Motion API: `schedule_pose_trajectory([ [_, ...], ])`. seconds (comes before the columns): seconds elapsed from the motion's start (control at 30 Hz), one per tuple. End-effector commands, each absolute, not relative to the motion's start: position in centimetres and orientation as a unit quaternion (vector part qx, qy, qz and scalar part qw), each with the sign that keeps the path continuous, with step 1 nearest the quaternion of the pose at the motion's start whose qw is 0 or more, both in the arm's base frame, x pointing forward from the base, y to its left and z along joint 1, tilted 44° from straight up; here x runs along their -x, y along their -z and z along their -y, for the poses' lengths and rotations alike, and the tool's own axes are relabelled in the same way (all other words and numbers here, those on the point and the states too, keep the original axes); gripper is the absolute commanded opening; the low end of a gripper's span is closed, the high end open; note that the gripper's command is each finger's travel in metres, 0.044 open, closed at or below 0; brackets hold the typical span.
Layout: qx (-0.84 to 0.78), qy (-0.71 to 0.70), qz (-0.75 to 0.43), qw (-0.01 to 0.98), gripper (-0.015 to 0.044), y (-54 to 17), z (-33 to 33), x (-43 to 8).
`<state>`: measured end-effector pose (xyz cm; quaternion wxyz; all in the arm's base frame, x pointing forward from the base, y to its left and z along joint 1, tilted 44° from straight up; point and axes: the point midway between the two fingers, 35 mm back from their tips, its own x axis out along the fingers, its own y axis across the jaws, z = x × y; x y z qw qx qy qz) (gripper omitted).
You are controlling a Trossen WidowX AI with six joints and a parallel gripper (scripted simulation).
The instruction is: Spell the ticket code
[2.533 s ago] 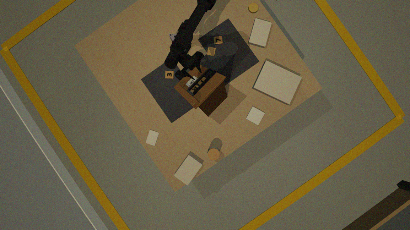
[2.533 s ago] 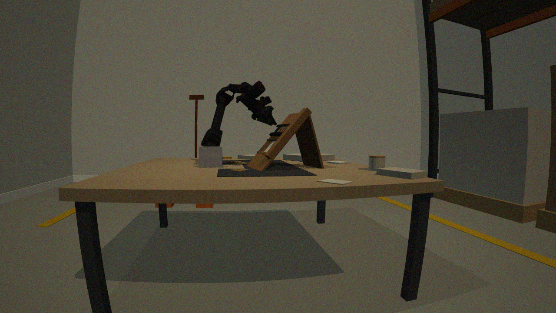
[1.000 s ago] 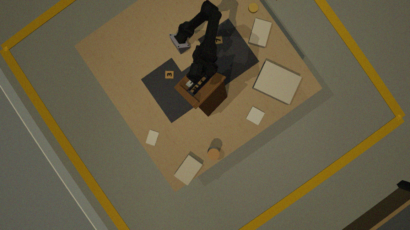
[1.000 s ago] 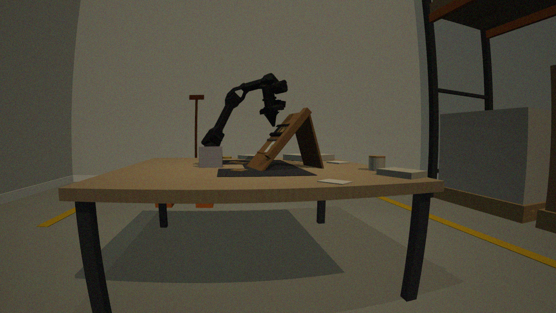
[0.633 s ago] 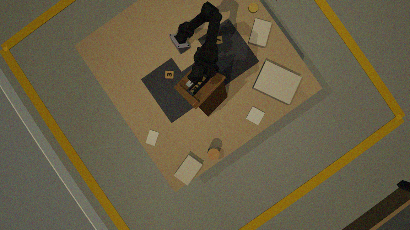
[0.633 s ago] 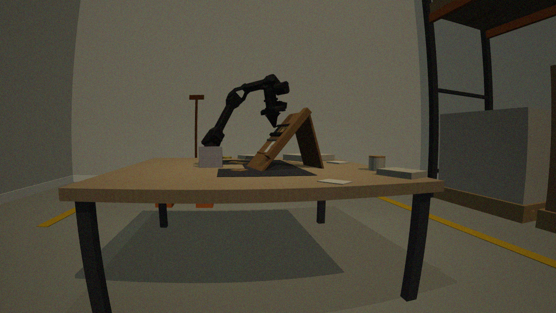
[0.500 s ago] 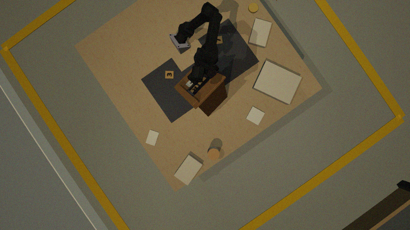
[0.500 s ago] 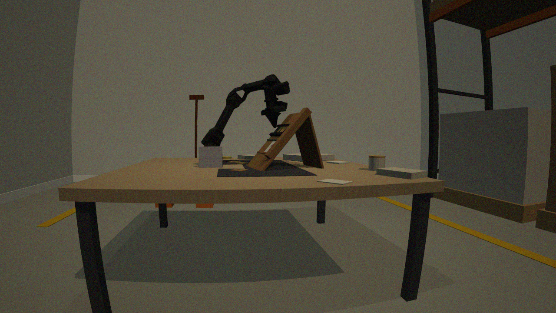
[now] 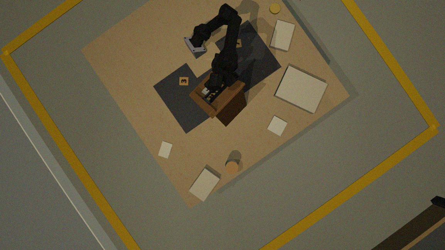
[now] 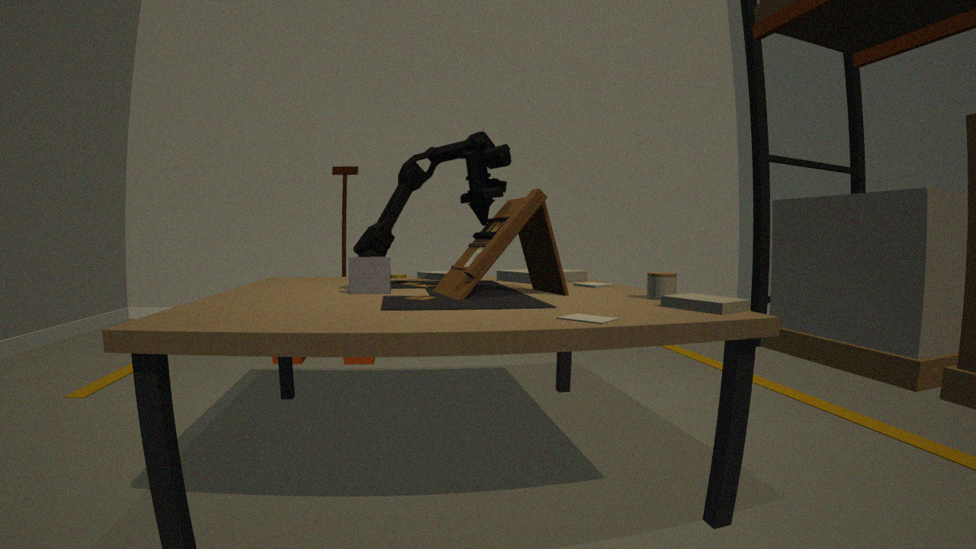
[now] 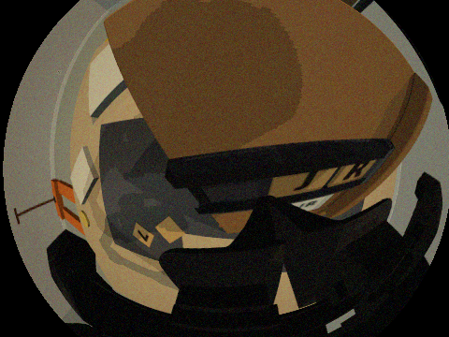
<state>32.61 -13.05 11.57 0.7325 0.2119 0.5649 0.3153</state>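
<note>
My gripper [image 10: 486, 222] [image 11: 265, 202] is shut and empty, its tips just in front of the rail on the tilted wooden board [image 10: 501, 239] [image 11: 351, 94]. In the wrist view, tile J [image 11: 306, 183] and tile R [image 11: 360, 171] sit in the black rail [image 11: 281, 155], J left of R, with a thin dark line between them. The rail left of J is dark and empty. The white ticket [image 9: 205, 90] [image 11: 310, 203] below it shows "JR" in part; my fingers hide the rest. Tile 3 [image 9: 183, 81], tile 7 [image 9: 238, 43] [image 11: 143, 235] and a blank-looking tile [image 11: 169, 229] lie loose.
The dark mat [image 9: 178, 102] [image 10: 422, 303] lies under the board. White flat boxes [image 9: 301, 89] [image 9: 282, 35] [image 9: 204, 184], thin white cards [image 9: 277, 125] [image 9: 165, 149], a round tan-topped can [image 9: 231, 167] [image 10: 661, 287] and a yellow disc [image 9: 274, 8] stand around the counter.
</note>
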Motion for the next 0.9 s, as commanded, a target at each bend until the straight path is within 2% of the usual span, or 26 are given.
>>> schedule_pose_trajectory([
  [0.0,-0.218,-0.312,-0.564,0.733,0.0000,-11.55,12.96,-32.90],
  [0.87,-0.218,-0.312,-0.564,0.733,0.0000,-11.05,12.59,-33.50],
])
